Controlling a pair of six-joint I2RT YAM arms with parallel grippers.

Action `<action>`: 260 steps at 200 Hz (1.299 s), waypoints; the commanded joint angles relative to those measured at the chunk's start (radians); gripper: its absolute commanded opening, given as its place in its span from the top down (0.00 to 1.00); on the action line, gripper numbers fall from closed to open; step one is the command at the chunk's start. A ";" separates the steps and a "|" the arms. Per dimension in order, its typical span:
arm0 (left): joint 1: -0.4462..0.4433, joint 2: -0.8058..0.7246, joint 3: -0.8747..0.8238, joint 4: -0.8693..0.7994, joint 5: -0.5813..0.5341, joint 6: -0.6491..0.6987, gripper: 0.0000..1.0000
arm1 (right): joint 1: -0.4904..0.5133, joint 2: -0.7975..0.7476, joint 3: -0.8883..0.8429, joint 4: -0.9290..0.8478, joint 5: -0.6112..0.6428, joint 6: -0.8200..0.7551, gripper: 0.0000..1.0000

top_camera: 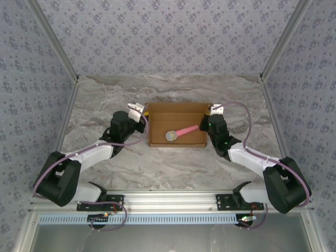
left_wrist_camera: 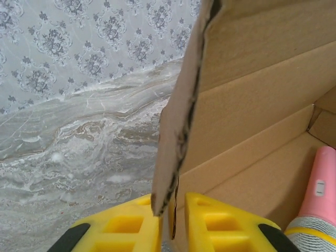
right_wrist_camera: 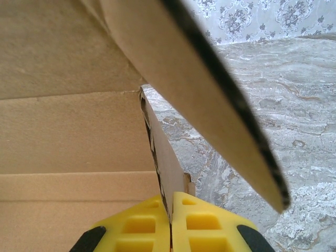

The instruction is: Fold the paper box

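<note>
The paper box (top_camera: 176, 123), brown cardboard, lies open in the middle of the table with its walls standing. A pink stick (top_camera: 184, 131) with a grey end rests on its floor. My left gripper (top_camera: 143, 113) sits at the box's left wall. In the left wrist view its yellow fingers (left_wrist_camera: 126, 226) stand on either side of that wall (left_wrist_camera: 173, 157), closing onto it. My right gripper (top_camera: 212, 113) is at the right wall. Its fingers (right_wrist_camera: 207, 226) are pinched on the thin wall edge (right_wrist_camera: 163, 163), and a loose flap (right_wrist_camera: 210, 94) hangs over them.
The marble tabletop (top_camera: 157, 168) spreads around the box, with patterned walls (top_camera: 168, 31) on three sides. The pink stick (left_wrist_camera: 321, 189) lies across the middle of the box floor. A metal rail (top_camera: 168, 199) with both arm bases runs along the near edge.
</note>
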 commanded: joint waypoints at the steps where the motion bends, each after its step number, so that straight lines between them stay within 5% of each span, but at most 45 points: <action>1: -0.008 0.006 0.035 0.026 -0.002 -0.073 0.86 | -0.004 -0.001 0.037 0.000 -0.005 0.018 0.92; 39: -0.082 0.009 0.068 -0.001 -0.144 -0.179 1.00 | 0.009 0.017 0.045 0.002 0.011 0.093 0.92; 117: -0.215 0.052 0.098 -0.013 -0.428 -0.413 1.00 | 0.053 0.065 0.092 -0.022 0.058 0.181 0.93; 260: -0.347 0.117 -0.118 0.210 -0.617 -0.363 1.00 | 0.064 -0.022 -0.075 0.049 0.046 0.108 0.92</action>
